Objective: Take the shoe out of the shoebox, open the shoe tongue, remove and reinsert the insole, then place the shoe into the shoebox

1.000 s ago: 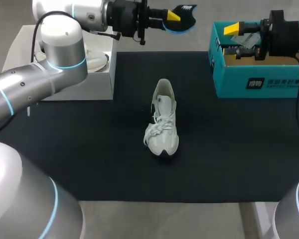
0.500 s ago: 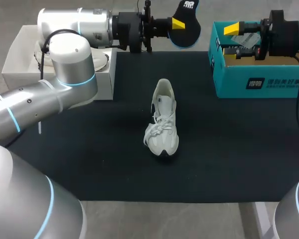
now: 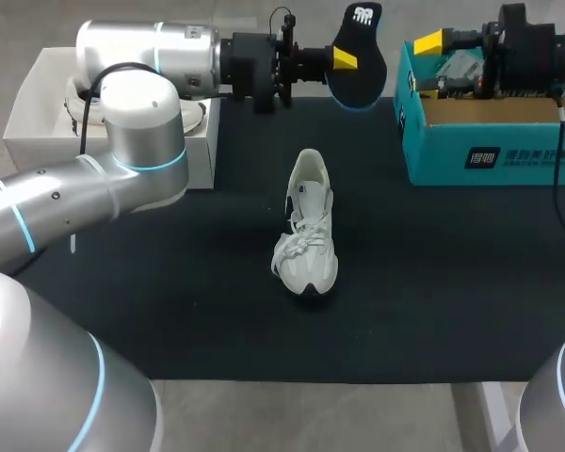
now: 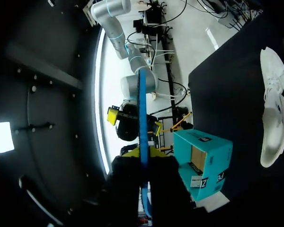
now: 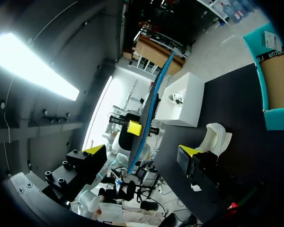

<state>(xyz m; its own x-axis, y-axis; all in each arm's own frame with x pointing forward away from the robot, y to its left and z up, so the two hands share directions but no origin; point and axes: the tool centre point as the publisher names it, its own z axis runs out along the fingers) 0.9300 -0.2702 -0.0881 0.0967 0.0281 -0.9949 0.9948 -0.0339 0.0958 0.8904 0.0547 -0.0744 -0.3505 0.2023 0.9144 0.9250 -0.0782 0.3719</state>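
A white shoe (image 3: 307, 226) lies on the black mat (image 3: 169, 282), toe toward me. My left gripper (image 3: 344, 59) is shut on a black insole (image 3: 358, 52) with a blue edge, held upright above the mat's far edge. In the left wrist view the insole (image 4: 143, 123) shows edge-on between the fingers of my left gripper (image 4: 143, 158). My right gripper (image 3: 438, 66) stands open over the teal shoebox (image 3: 490, 132), facing the insole. The right wrist view shows my right gripper (image 5: 142, 156) wide open with the insole (image 5: 149, 111) ahead of it, the shoe (image 5: 217, 137) beyond.
A white box (image 3: 38, 122) stands at the mat's far left, under my left arm. The teal shoebox (image 4: 203, 161) is open at the far right. Bare mat lies around the shoe on all sides.
My left gripper has carried the insole to the right and turned it from flat to upright. My right gripper has risen slightly over the shoebox. The shoe has not moved.
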